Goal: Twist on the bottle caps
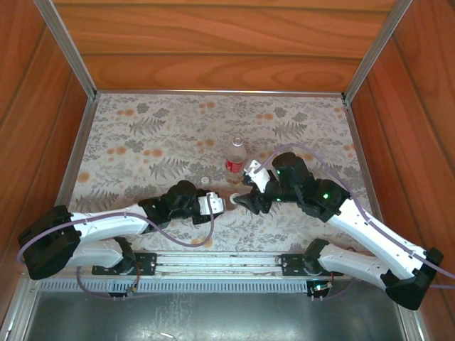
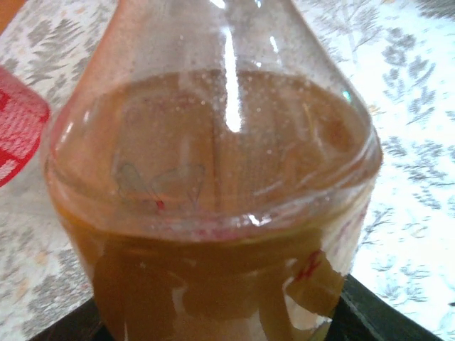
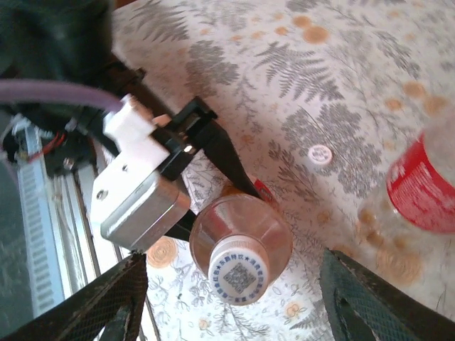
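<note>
The amber-brown bottle (image 3: 242, 227) is tilted toward my right gripper near the table's front middle, and my left gripper (image 1: 219, 204) is shut on its body. One white cap (image 3: 240, 275) with a printed code sits on its neck. My right gripper (image 3: 234, 288) hangs over that cap, open, with a mesh-padded finger (image 3: 106, 305) well off to each side and not touching it. In the left wrist view the amber bottle (image 2: 213, 177) is pressed close between the left gripper (image 2: 227, 316) jaws. The second white cap (image 3: 320, 153) lies loose on the cloth. The clear red-labelled bottle (image 1: 235, 160) stands uncapped behind.
A floral cloth (image 1: 142, 142) covers the table, with wooden walls (image 1: 213, 42) and metal posts around it. The red-labelled bottle (image 3: 423, 185) stands close to the right gripper's far side. The loose cap (image 1: 205, 180) lies just behind the left gripper.
</note>
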Robot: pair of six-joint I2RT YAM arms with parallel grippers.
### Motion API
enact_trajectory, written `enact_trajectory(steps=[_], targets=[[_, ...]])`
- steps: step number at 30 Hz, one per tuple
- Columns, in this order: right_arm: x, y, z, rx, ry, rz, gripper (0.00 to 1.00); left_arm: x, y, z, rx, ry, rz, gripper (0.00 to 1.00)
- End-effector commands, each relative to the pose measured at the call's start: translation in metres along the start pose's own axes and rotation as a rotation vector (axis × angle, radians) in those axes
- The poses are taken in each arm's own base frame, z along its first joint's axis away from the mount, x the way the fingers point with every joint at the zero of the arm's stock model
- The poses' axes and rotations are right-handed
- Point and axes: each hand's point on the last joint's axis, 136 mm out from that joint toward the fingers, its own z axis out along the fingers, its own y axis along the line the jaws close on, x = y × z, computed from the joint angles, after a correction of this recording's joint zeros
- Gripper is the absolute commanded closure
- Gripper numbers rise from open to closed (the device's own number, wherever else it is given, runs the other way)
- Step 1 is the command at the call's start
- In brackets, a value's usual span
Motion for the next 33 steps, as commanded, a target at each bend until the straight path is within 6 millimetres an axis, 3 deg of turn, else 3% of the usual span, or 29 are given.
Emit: enact_trajectory(steps=[1,6,11,27,33], targets=[[0.012,0.02,0.003,-0.13,0.051,-0.228,0.32,-0.016,-0.019,-0.006,0.131,-0.091,-0.03,0.47],[0.034,0.027,0.005,-0.205,0.183,-0.249,0.36,-0.018,-0.022,-0.006,0.168,-0.099,-0.045,0.47],[0.033,0.03,0.007,-0.224,0.182,-0.2,0.56,-0.021,-0.028,-0.007,0.213,-0.112,-0.057,0.47],[0.027,0.033,0.018,-0.259,0.16,-0.159,0.57,-0.021,-0.03,-0.003,0.238,-0.1,-0.064,0.47],[0.025,0.034,0.021,-0.276,0.163,-0.15,0.68,-0.02,-0.03,-0.004,0.235,-0.096,-0.065,0.47]])
